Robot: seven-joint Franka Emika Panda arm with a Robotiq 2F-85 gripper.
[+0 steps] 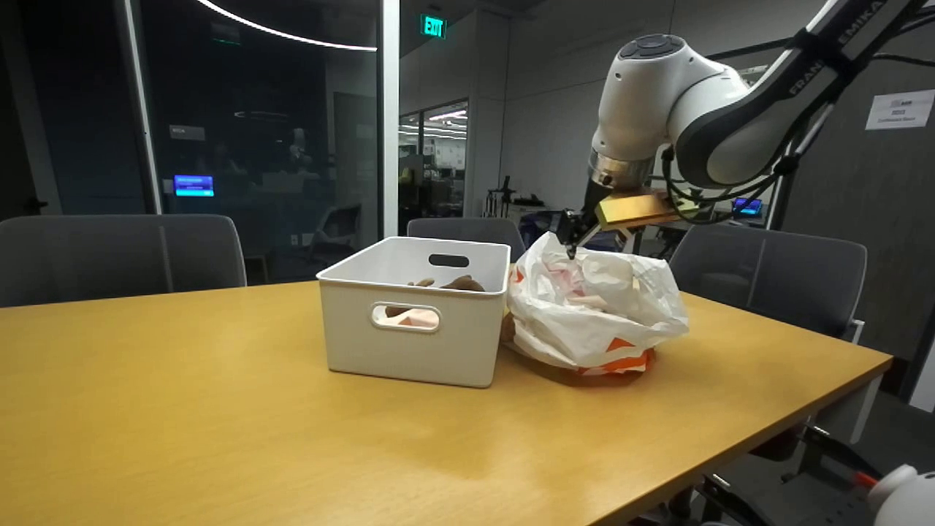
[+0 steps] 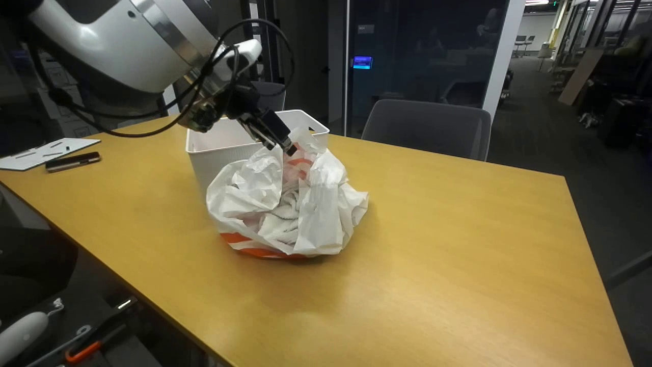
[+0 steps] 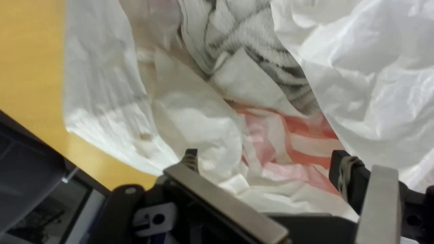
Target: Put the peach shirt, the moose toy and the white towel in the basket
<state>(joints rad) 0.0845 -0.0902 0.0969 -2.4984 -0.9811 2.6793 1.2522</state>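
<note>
The wood-toned surface (image 1: 219, 409) carries the whole job. On it the white plastic basket (image 1: 409, 358) stands upright, and in an exterior view the orange-printed white plastic bag (image 1: 584, 340) slumps at the basket's three o'clock, just beside it; whether they touch I can't tell. The white towel (image 2: 282, 221) lies bunched inside the bag's gaping mouth. The peach shirt (image 1: 418, 318), going by its pale peach colour, is in the basket, showing through the pierced near side. My tool (image 3: 264, 156) hangs above the bag, released, its jaws spread wide and nothing caught between them. The moose toy (image 1: 464, 283) is in the basket too, I judge, from the brown plush showing over the near rim; most of it is hidden.

I take two items as done and the towel as the step in hand. In the wrist view it lies at about twelve o'clock from the tool, so the next move calls for easing that way, dropping between the loose flaps and closing on a towel fold alone. Pinched plastic could drag the bag along.
</note>
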